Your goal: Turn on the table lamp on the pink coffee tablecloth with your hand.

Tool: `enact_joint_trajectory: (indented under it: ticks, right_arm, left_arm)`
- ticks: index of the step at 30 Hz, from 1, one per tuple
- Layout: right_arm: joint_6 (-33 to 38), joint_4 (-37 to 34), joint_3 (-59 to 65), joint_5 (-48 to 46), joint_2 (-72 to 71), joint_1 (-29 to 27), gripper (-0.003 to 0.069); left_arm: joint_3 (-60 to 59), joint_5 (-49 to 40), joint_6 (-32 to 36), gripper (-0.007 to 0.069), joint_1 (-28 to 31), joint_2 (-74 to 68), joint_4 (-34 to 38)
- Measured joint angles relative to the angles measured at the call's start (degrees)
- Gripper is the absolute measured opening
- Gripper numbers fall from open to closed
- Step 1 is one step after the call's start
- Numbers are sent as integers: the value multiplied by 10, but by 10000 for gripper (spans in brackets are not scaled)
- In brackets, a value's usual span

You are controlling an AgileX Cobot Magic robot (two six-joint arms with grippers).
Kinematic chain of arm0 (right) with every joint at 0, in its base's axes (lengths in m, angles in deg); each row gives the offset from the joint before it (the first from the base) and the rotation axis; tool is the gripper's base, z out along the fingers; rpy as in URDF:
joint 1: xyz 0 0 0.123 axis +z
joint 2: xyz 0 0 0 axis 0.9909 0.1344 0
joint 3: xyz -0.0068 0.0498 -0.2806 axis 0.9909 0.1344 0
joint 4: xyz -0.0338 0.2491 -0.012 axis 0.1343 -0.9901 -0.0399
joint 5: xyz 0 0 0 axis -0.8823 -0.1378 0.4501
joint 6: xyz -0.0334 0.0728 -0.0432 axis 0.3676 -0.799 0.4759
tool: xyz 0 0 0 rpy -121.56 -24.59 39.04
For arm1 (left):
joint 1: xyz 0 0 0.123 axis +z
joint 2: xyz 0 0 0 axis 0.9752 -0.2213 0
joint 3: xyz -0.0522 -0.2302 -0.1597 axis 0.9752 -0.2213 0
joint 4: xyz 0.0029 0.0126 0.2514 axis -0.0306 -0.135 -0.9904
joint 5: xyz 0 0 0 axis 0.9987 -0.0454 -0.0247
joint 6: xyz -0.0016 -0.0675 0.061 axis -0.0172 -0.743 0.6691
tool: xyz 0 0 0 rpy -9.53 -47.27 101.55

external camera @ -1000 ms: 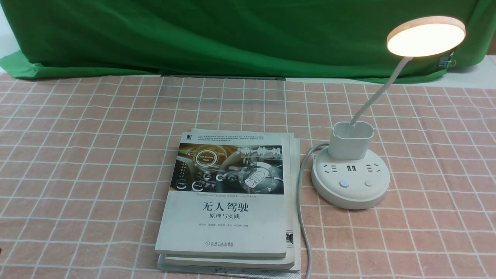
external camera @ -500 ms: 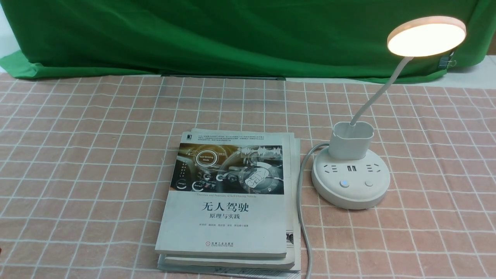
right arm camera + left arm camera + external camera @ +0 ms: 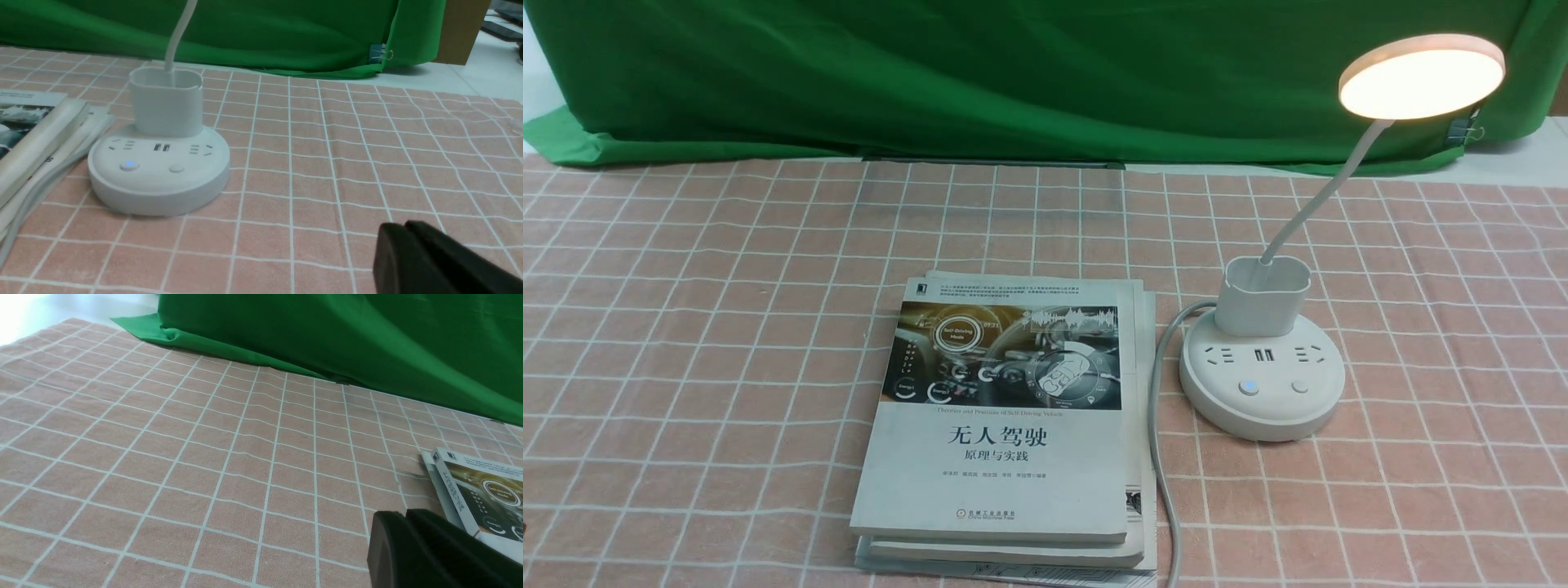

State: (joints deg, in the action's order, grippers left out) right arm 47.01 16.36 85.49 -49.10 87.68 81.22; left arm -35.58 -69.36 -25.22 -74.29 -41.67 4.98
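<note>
in the front view the table lamp [image 3: 1274, 343] stands at about 3 o'clock on the pink coffee tablecloth [image 3: 727, 327], its disc head [image 3: 1421, 75] glowing warm up at 1 o'clock and one of its two base buttons [image 3: 1247, 387] lit blue, so the task looks done by my reading; neither arm shows here. a stack of books [image 3: 1005, 425] lies in the middle, just beside the lamp's cord [image 3: 1158, 441], with the green cloth [image 3: 1013, 73] hanging behind at 12 o'clock. in the left wrist view the left gripper [image 3: 404, 543] appears only as a dark tip low over bare checked cloth, its two black parts pressed together with no gap to see and nothing held; a corner of the books sits close by. in the right wrist view the right gripper [image 3: 402, 253] looks the same, drawn together and empty, well apart from the lamp base [image 3: 159, 171], whose blue light shows. the risk from here is a second press on a base button, which would likely switch the lamp off again; a careless sweep of the right arm could also snag the cord or knock the gooseneck [image 3: 178, 34] and tip the lamp.
</note>
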Motion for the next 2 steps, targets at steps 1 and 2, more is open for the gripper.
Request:
enact_joint_trajectory:
  ticks: [1, 2]
  right_arm:
    - [0, 0, 0, 0, 0, 0, 71]
    - [0, 0, 0, 0, 0, 0, 73]
  left_arm:
    - [0, 0, 0, 19, 0, 0, 0]
    - [0, 0, 0, 19, 0, 0, 0]
